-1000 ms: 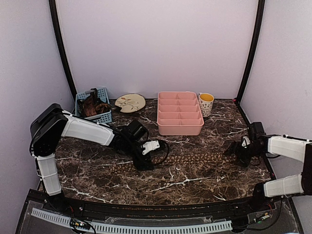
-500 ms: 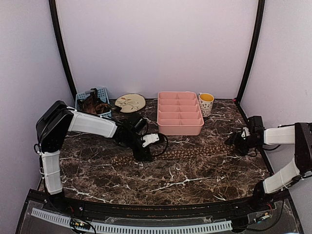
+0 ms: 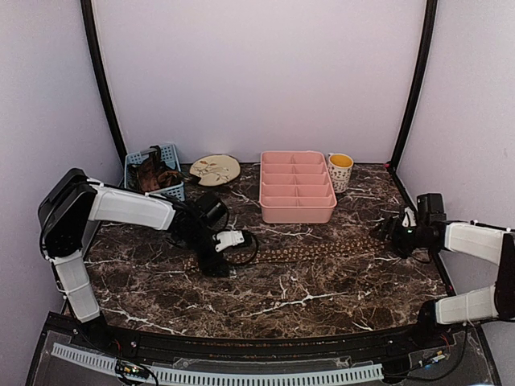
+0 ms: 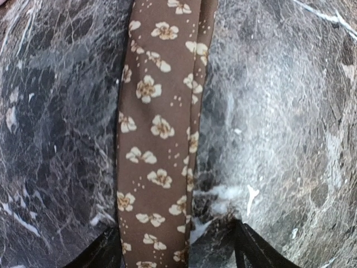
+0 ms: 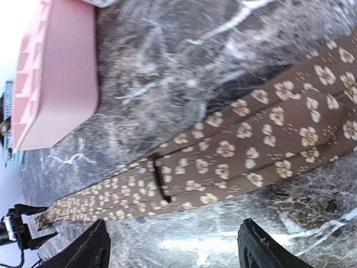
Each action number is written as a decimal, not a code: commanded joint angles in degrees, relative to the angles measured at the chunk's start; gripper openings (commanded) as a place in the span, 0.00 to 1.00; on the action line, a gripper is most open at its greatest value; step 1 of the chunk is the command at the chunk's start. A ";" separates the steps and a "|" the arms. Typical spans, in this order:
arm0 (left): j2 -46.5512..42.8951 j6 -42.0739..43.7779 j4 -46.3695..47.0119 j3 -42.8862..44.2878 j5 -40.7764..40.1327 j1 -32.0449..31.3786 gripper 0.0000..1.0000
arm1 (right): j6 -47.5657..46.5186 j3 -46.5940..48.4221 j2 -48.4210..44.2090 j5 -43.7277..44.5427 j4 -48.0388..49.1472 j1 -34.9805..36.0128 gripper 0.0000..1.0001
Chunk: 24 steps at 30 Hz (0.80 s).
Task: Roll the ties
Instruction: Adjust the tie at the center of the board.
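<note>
One tie (image 3: pixel 306 251), brown with a tan flower print, lies flat across the marble table, its narrow end at the left. My left gripper (image 3: pixel 216 261) stands open low over that narrow end. In the left wrist view the tie (image 4: pixel 162 128) runs straight away from the open left gripper (image 4: pixel 175 254), its strip lying between the fingertips, nearer the left one. My right gripper (image 3: pixel 394 235) stands open at the wide end. In the right wrist view the tie (image 5: pixel 251 145) crosses diagonally just beyond the open right gripper (image 5: pixel 173 248). More dark ties (image 3: pixel 151 175) sit bunched in a blue basket (image 3: pixel 166 150).
At the back stand a pink divided tray (image 3: pixel 296 211), also seen as the pink tray (image 5: pixel 56 72) from the right wrist, a patterned mug (image 3: pixel 339 172) and a small plate (image 3: pixel 215 169). Black frame posts rise at both back corners.
My left gripper has slid left along the tie toward its narrow end. The right gripper has moved back a little. The tie has shifted slightly toward the back.
</note>
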 commanded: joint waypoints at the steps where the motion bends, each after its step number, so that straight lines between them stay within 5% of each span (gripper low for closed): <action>1: -0.30 -0.06 -8.77 -2.79 -6.27 2.13 0.69 | -1.37 0.56 -2.48 -5.06 1.99 2.15 0.79; 17: 4.89 5.50 -10.80 6.06 -18.23 7.80 0.62 | -1.57 8.46 -2.99 -1.54 4.02 14.46 0.80; 24: -9.77 -3.73 -11.96 6.03 -12.87 7.63 0.75 | -5.65 16.61 -0.30 4.81 2.92 21.27 0.81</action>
